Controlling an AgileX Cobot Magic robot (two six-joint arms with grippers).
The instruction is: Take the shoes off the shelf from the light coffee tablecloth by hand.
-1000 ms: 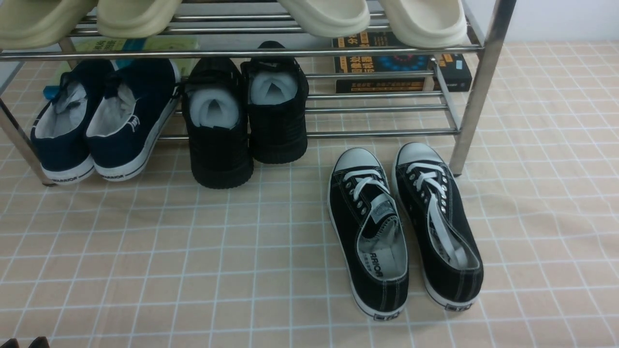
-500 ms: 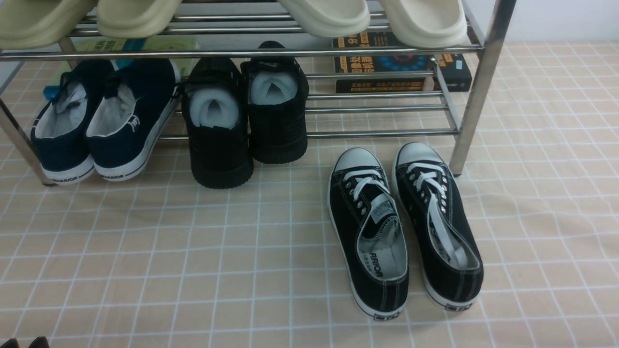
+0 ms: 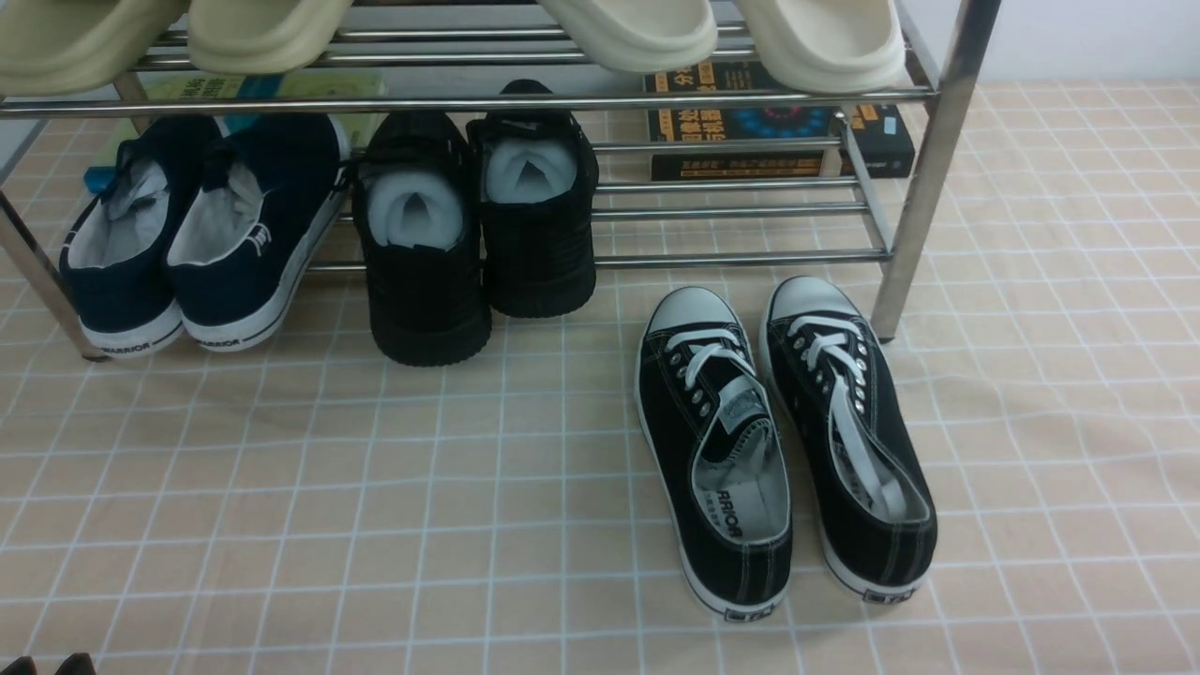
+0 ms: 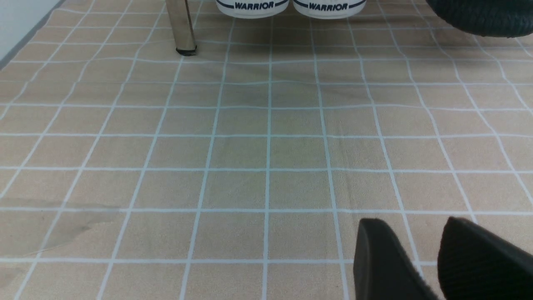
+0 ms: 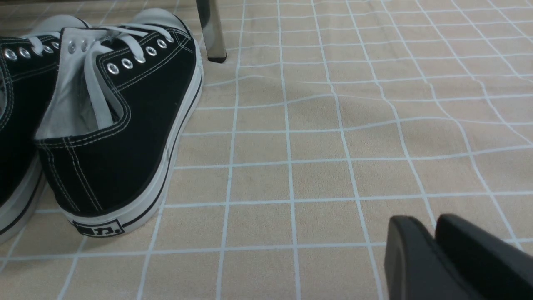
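Lower left of the front view: left gripper [image 3: 52,664] parked low, fingers [image 4: 383,258] slightly apart, holding nothing. Centre-right: the shoes [image 3: 783,441] already off the shelf [image 3: 923,178], side by side on the light coffee tablecloth [image 3: 328,487], so probably done. Right gripper [image 5: 433,250] nearby, fingers slightly apart, empty.

Canvas shoes [image 3: 783,441]; shiny metal shelf [image 3: 923,178]

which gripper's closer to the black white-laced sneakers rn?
Right. Right gripper sits just beside the sneakers on the tablecloth; left gripper faces the navy pair, far off.
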